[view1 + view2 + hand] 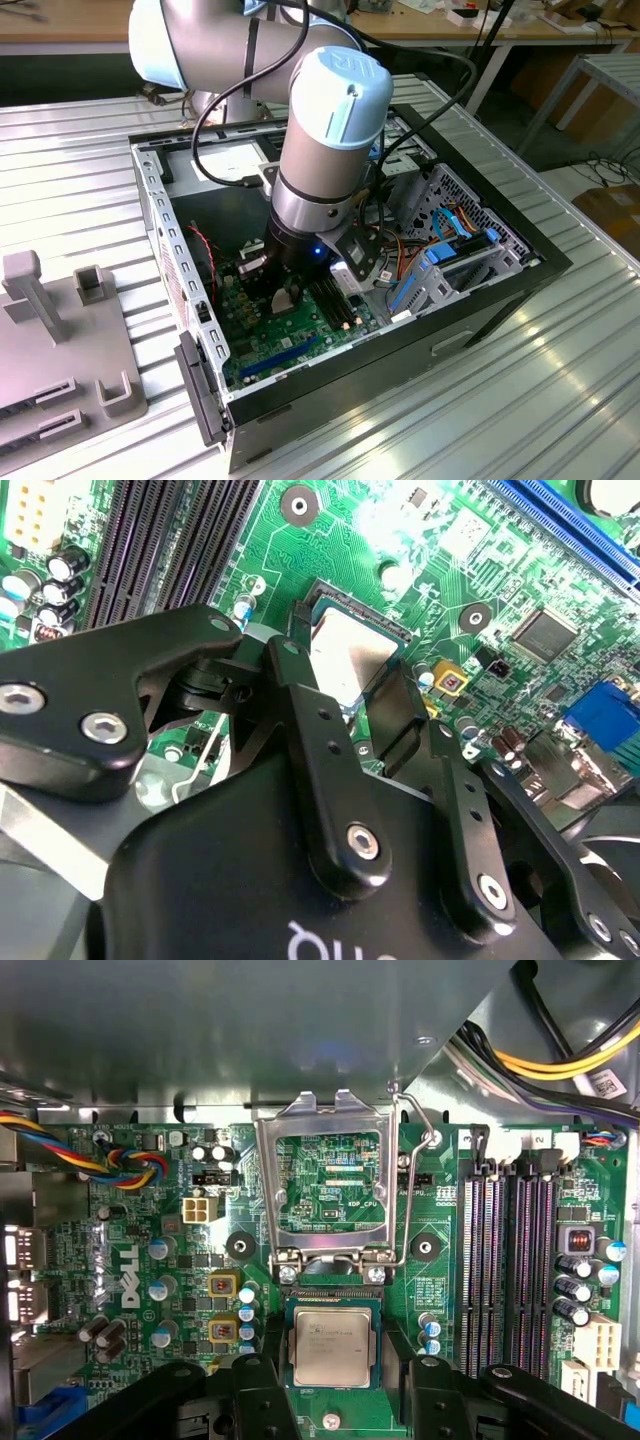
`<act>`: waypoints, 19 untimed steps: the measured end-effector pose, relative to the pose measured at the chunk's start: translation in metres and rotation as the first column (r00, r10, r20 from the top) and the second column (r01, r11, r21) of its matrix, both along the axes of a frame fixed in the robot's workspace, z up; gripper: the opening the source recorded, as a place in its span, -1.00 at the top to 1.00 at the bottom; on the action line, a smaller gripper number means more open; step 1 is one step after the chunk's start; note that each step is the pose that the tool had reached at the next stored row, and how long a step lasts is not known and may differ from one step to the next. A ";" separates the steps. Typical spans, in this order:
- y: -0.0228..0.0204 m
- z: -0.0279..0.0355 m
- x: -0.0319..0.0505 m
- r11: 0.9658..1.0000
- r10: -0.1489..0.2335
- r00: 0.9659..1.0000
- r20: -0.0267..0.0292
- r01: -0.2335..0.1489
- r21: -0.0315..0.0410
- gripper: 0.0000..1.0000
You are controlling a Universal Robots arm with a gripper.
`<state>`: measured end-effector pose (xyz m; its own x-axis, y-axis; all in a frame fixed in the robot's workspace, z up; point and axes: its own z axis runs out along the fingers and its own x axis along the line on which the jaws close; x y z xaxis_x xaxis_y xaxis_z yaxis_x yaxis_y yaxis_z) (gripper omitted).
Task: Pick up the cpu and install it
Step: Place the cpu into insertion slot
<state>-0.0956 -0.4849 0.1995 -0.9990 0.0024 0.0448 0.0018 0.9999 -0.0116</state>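
Note:
The cpu (332,1346) is a small silver-topped square, seen in both wrist views (350,655) at the open socket (332,1294) on the green motherboard (150,1260). My gripper (335,1375) is shut on it, one black finger (262,1385) against each side; the fingers (300,710) hug its edges. The chip lies level within the socket's outline; whether it rests on the contacts I cannot tell. The socket's metal frame (328,1182) stands flipped open just beyond. In the exterior view my gripper (285,297) reaches down into the computer case (480,290).
Long black memory slots (510,1260) run beside the socket. Coloured cable bundles (110,1160) and capacitors (160,1290) sit on the other side. Case walls, a drive cage with blue cables (450,245) and a grey fixture (60,340) on the ribbed table surround the work area.

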 end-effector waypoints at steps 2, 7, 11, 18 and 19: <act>0.0000 -0.0003 0.0000 1.000 0.000 1.000 0.000 0.000 0.000 0.06; 0.0009 -0.0005 -0.0001 1.000 0.000 1.000 0.000 0.000 0.000 0.06; 0.0004 -0.0008 -0.0001 1.000 0.000 1.000 0.000 0.000 0.000 0.06; 0.0004 -0.0017 -0.0001 1.000 0.000 1.000 0.000 0.000 0.000 0.06; 0.0004 -0.0017 -0.0001 1.000 0.000 1.000 0.000 0.000 0.000 0.06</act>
<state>-0.0957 -0.4845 0.1977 -0.9990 0.0023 0.0447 0.0018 0.9999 -0.0113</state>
